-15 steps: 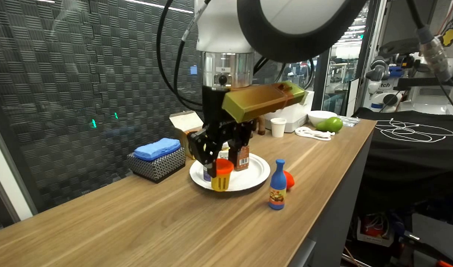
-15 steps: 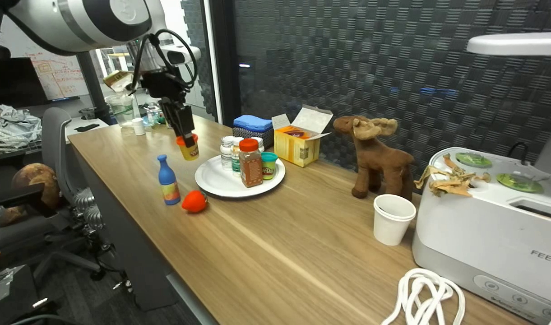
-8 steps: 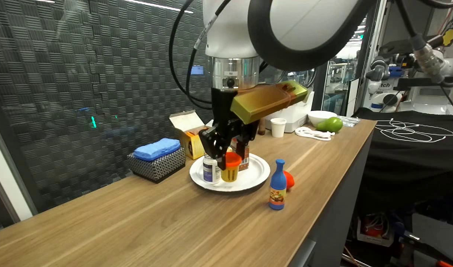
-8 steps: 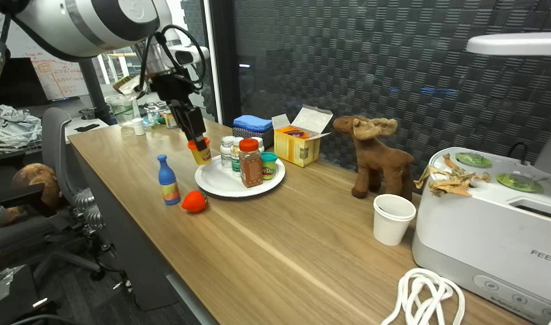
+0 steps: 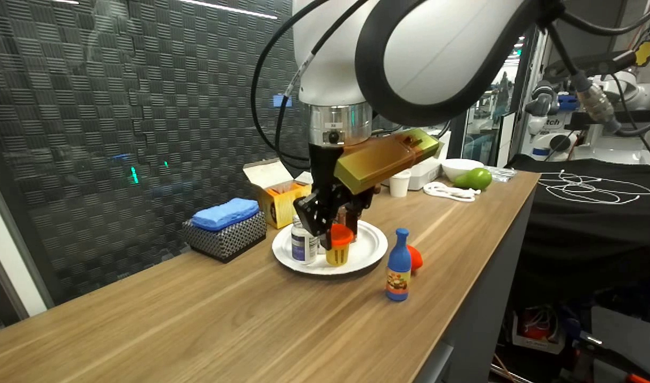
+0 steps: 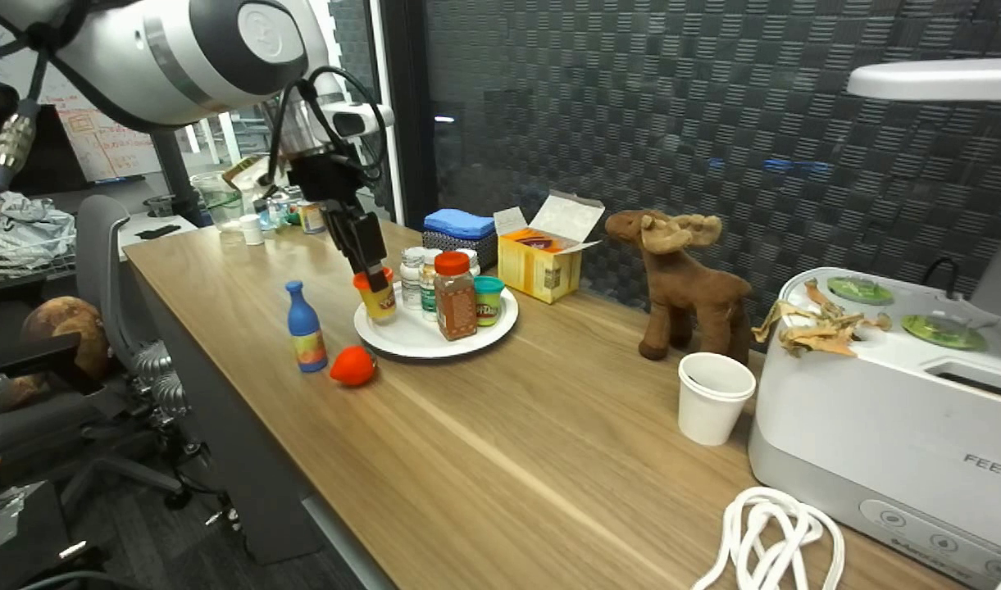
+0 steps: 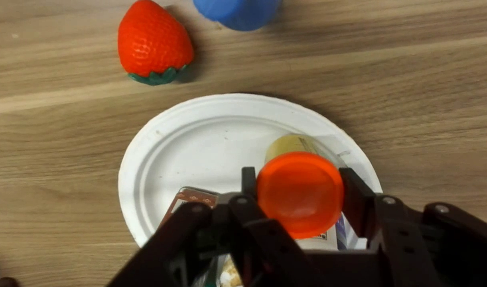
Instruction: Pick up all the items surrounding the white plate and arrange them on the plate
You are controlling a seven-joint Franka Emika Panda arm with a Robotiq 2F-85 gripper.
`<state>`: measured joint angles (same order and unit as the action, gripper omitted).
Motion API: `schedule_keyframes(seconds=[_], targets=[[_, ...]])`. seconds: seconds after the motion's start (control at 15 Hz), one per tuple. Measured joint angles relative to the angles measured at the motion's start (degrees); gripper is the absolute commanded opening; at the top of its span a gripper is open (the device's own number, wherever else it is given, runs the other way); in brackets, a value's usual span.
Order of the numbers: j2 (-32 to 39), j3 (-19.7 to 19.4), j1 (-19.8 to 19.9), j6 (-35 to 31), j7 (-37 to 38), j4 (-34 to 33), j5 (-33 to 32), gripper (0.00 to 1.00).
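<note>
Over the near part of the white plate [image 7: 203,153] is a yellow tub with an orange lid [image 6: 378,306]. My gripper [image 7: 299,186] is shut on it, one finger at each side of the lid. The tub stands nearly upright inside the rim; I cannot tell whether its base touches the plate. On the plate stand white bottles [image 6: 412,283], a red-capped brown spice jar [image 6: 456,301] and a teal-lidded tub [image 6: 489,303]. Off the plate, on the table, are a blue bottle [image 5: 398,268], upright, and a red strawberry [image 7: 153,42].
Behind the plate are a grey box with a blue cloth [image 5: 224,234] and an open yellow carton [image 6: 541,266]. Further along stand a plush moose [image 6: 689,287], paper cups [image 6: 713,401], a white appliance [image 6: 877,426] and a white cord [image 6: 775,533].
The arm has carried the orange-lidded tub from beside the plate to over it and lowered it. The grip has stayed the same. The other items have not moved.
</note>
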<state>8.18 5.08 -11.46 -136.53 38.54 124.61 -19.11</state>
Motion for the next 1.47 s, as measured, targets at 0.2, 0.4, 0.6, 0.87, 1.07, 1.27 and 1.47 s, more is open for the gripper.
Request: schedule_keyframes(seconds=[0.2,0.4,0.6,0.87,1.07,1.27,1.47], targets=[[0.4,-0.2,0.0,0.0,0.3,-0.2,0.0,0.29],[0.9,-0.3,0.0,-0.1,0.7,-0.5,0.0,0.29],[1.3,-0.3,0.0,-0.1,0.7,-0.8,0.0,0.29],[1.8,-0.3,0.0,-0.1,0.7,-1.1,0.0,0.29],[2.0,-0.3,0.0,-0.1,0.8,-1.2,0.0,0.86],[2.0,-0.3,-0.1,-0.1,0.8,-1.3,0.0,1.0],[1.7,-0.3,-0.2,0.2,1.2,-1.5,0.0,1.0]])
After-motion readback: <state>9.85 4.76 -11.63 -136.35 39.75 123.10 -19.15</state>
